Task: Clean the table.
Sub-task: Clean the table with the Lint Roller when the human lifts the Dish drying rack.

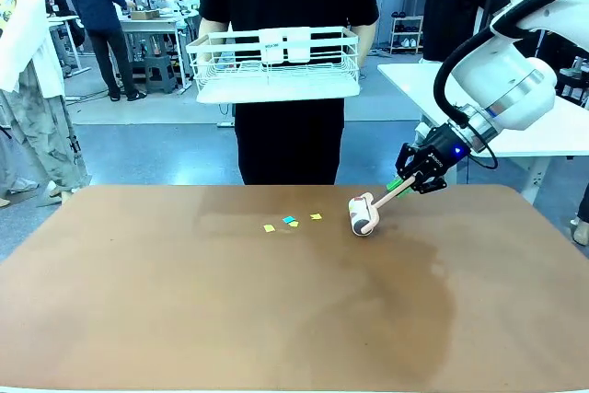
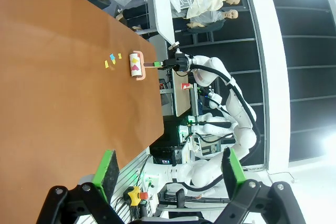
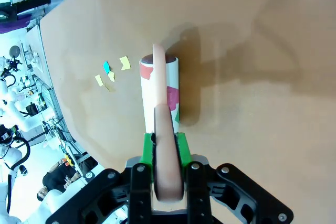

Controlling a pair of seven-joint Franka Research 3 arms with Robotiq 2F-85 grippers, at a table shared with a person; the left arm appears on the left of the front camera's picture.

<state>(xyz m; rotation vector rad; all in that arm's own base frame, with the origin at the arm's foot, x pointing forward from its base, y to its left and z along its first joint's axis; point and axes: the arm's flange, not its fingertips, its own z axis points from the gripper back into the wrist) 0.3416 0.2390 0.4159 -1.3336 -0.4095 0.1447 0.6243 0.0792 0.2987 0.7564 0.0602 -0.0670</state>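
Note:
The reddish-brown table (image 1: 184,301) carries a few small paper scraps (image 1: 291,222), yellow and blue, near its far middle. A lint roller (image 1: 363,214) with a pale pink handle and coloured bits stuck to its white drum rests on the top just right of the scraps. My right gripper (image 1: 402,183) is shut on the roller's handle (image 3: 164,145); the drum (image 3: 160,90) lies on the table (image 3: 252,87) with the scraps (image 3: 111,72) to its left. My left gripper (image 2: 168,174) stands open above the table's near edge (image 2: 63,129), far from the roller (image 2: 136,65).
A person in black stands at the far side holding a white wire basket (image 1: 273,66) above the table's far edge. A white-topped table (image 1: 479,89) stands behind on the right. Other people are in the background left.

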